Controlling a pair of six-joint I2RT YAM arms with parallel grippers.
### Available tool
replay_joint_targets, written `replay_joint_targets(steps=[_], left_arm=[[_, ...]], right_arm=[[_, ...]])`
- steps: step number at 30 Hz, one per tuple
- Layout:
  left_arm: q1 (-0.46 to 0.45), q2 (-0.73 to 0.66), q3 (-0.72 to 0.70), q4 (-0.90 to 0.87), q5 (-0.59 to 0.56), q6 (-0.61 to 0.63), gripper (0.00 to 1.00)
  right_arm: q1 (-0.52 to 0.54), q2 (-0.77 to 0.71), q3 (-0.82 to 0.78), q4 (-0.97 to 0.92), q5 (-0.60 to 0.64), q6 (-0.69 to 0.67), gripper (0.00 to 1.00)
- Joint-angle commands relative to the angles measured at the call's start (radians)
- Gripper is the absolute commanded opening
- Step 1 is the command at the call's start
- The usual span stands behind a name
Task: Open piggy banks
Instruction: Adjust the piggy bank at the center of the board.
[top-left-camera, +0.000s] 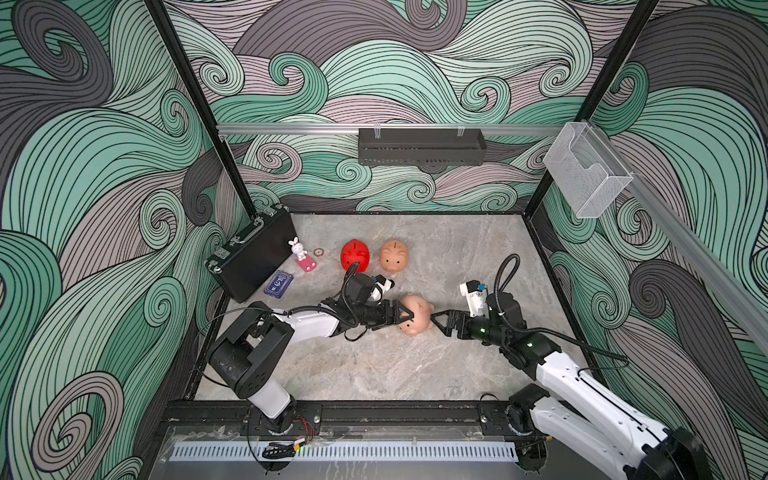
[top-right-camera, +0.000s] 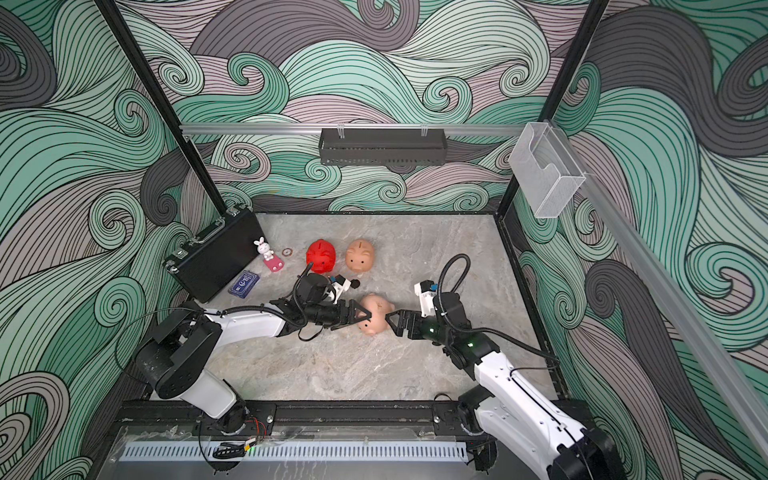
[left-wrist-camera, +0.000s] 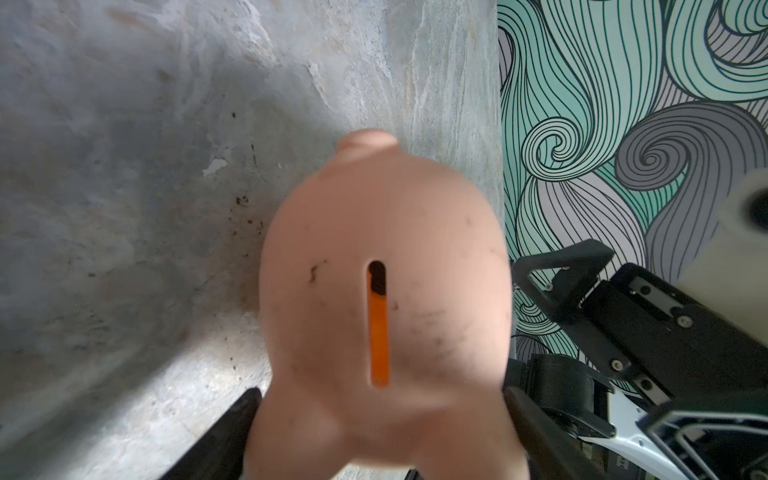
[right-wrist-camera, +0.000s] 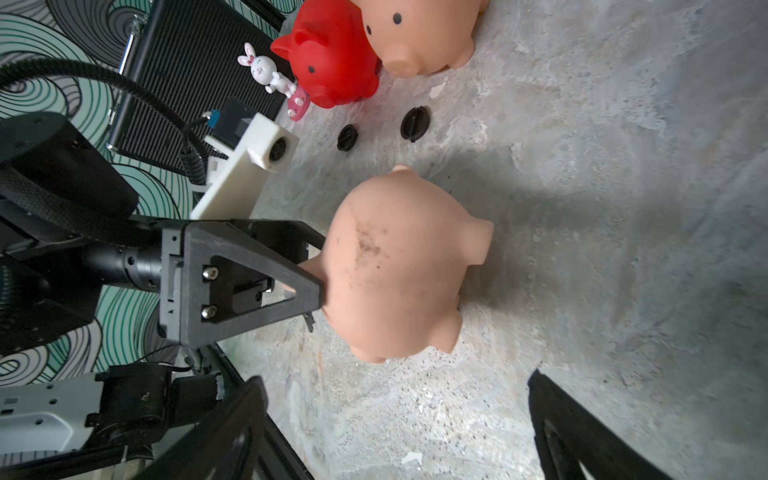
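**Left arm holds pig, right jaws wide**

Left gripper (top-left-camera: 405, 318) clamps the near pink pig (top-left-camera: 415, 318) mid-table. Right gripper (top-left-camera: 436, 320) is just beside it, jaws wide, holding nothing. Red pig (top-left-camera: 355, 254) and far pink pig (top-left-camera: 393, 254) stand behind. Two black plugs (right-wrist-camera: 414, 123) lie loose between.

Near and right-hand stretches of the marble tabletop (top-left-camera: 374, 365) are lying open. Red piggy bank (top-left-camera: 355, 255), peach piggy bank (top-left-camera: 393, 256), and two black plugs (right-wrist-camera: 347, 137) (right-wrist-camera: 414, 124) are crowding the far middle. Rabbit figurine (top-left-camera: 300, 253), blue card (top-left-camera: 278, 284), and black case (top-left-camera: 253, 257) are blocking the far left. A third piggy bank (top-left-camera: 415, 318) is filling the gap between left gripper (top-left-camera: 401, 319) and right gripper (top-left-camera: 436, 320).
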Motion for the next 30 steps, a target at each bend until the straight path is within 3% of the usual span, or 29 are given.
replay_joint_targets(steps=[1, 4, 7, 21, 30], left_arm=[[0.009, 0.029, -0.03, 0.026, 0.013, -0.021, 0.87], [0.014, 0.024, -0.042, 0.029, 0.009, -0.022, 0.98], [0.022, 0.014, -0.047, 0.018, 0.002, -0.018, 0.99], [0.055, -0.067, -0.077, -0.061, -0.045, 0.017, 0.99], [0.063, -0.071, -0.082, -0.072, -0.061, 0.021, 0.88]], right_arm=[[-0.003, 0.026, -0.006, 0.08, -0.071, 0.015, 0.96], [-0.002, 0.039, -0.006, 0.08, -0.057, 0.013, 0.95], [-0.002, 0.047, -0.005, 0.065, -0.037, 0.004, 0.94], [-0.003, 0.08, 0.067, -0.098, 0.134, -0.06, 0.87], [-0.002, 0.154, 0.14, -0.129, 0.165, -0.081, 0.82]])
